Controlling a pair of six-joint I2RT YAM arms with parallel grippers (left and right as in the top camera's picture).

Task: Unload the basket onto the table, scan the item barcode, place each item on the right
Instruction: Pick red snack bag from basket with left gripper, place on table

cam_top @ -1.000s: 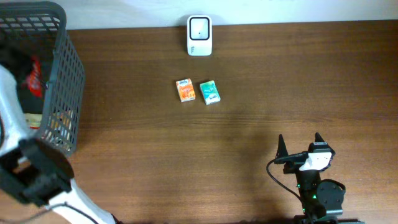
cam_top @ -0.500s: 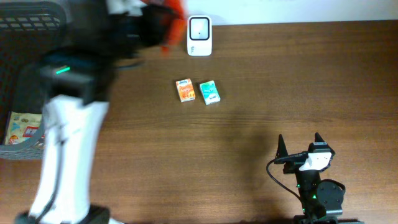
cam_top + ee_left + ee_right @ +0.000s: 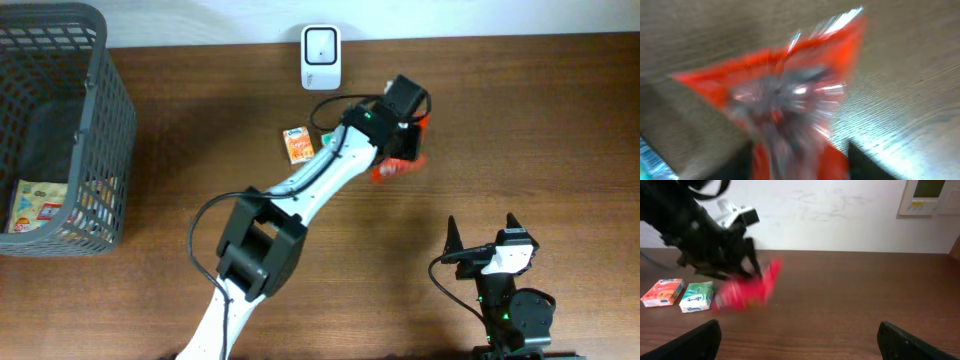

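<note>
Across the middle of the table (image 3: 560, 120), the left arm (image 3: 320, 180) stretches in a long diagonal from the near edge toward the far right. Its elbow block sits low near the front and its slim forearm passes just beside the orange box (image 3: 298, 146). At the end, the left gripper (image 3: 410, 138) points down over the red packet (image 3: 400, 168), which is smeared by motion blur in every view. From the left wrist camera the packet fills the frame, with a dark finger (image 3: 856, 161) on either side of its lower end. Whether those fingers are pinching it or have let go, I cannot tell. The packet lies right of the two boxes and well in front of the white scanner (image 3: 321, 57) at the far edge. From the right wrist camera it is just beside the teal box (image 3: 696, 297) and low over the wood.

Near the front right, the right gripper (image 3: 481, 236) rests with its fingers spread wide, holding nothing and pointing toward the far edge. The basket (image 3: 100, 130) stands at the far left.
</note>
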